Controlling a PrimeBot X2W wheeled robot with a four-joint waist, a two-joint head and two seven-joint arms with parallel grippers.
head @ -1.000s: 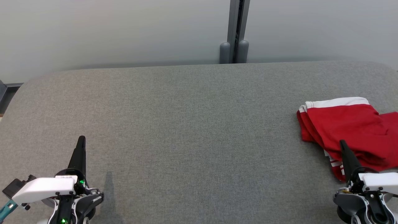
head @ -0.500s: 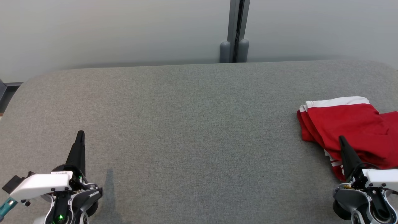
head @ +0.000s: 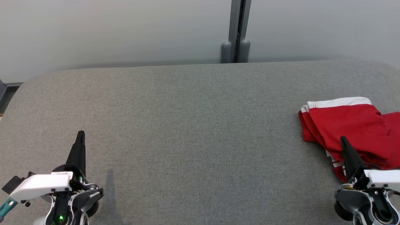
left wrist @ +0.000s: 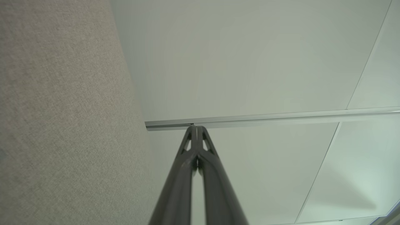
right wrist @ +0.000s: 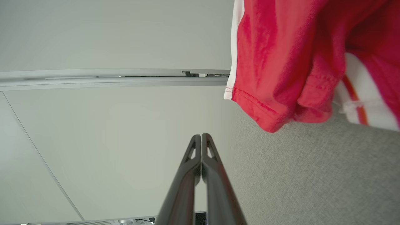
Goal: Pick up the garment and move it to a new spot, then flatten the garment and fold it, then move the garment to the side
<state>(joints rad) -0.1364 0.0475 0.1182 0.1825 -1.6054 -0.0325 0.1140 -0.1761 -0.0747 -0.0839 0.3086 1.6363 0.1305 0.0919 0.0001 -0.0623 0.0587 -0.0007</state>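
Jaws together and empty on right gripper (head: 343,139) and left gripper (head: 80,134) alike. Red garment (head: 347,125), white-trimmed, lies in layered folds at worktop (head: 200,125) right edge, partly out of frame. Right gripper near its front hem; left gripper well apart. Judgement: set-aside step looks done; any further grasp needs right jaws parted first.

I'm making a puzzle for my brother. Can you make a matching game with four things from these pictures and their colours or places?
Things: 1 garment; 2 table; 3 left gripper; 4 post.
Matches: A grey cloth surface; B shut, lower left; C red with white trim; D upright behind the table.
Pairs: 1-C; 2-A; 3-B; 4-D.
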